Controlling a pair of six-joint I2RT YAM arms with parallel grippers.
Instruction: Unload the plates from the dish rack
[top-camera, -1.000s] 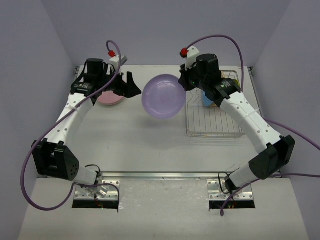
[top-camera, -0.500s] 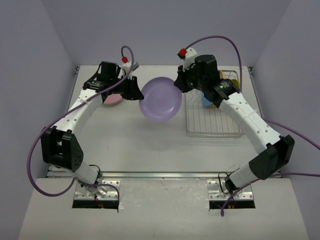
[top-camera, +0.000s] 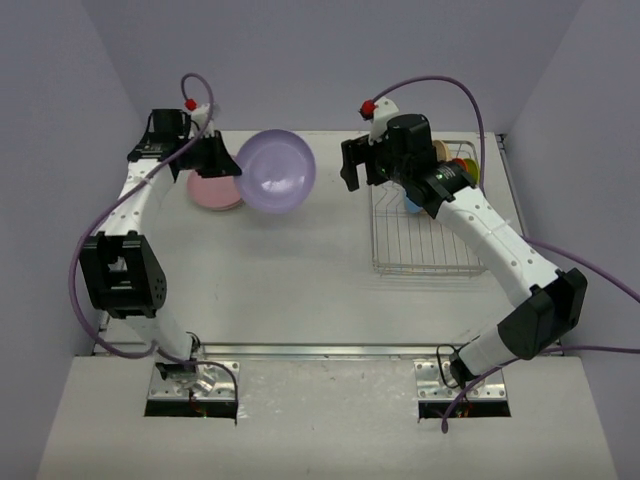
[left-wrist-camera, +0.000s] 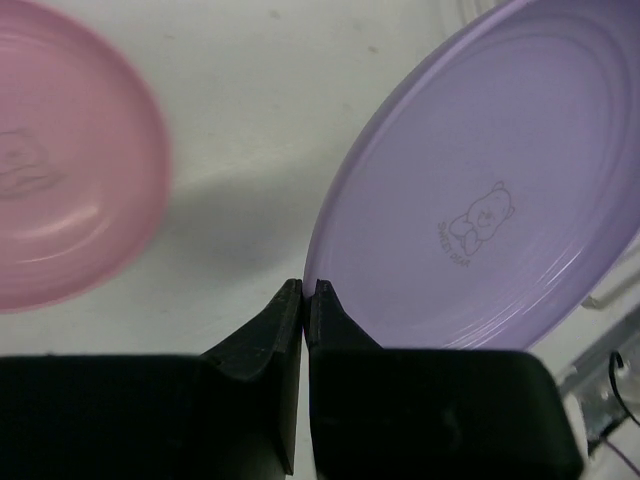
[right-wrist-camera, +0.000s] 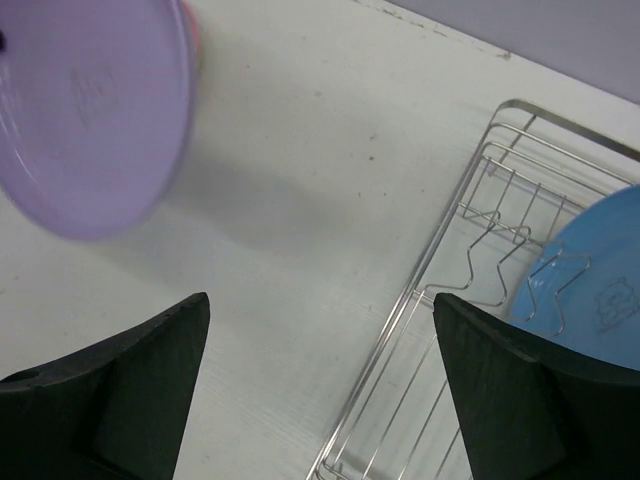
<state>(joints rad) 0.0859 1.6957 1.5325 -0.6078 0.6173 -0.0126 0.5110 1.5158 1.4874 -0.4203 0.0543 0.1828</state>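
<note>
Lavender plate (top-camera: 275, 171) tilted aloft, rim pinched tight in the left gripper (left-wrist-camera: 303, 290); right gripper (right-wrist-camera: 320, 297) wide beside the dish rack (top-camera: 425, 250).

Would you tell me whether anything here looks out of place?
Nothing stands out. The left pincer grips the lavender plate by its rim, the pink plate lies flat on the table, and the blue plate stands in the dish rack.
</note>
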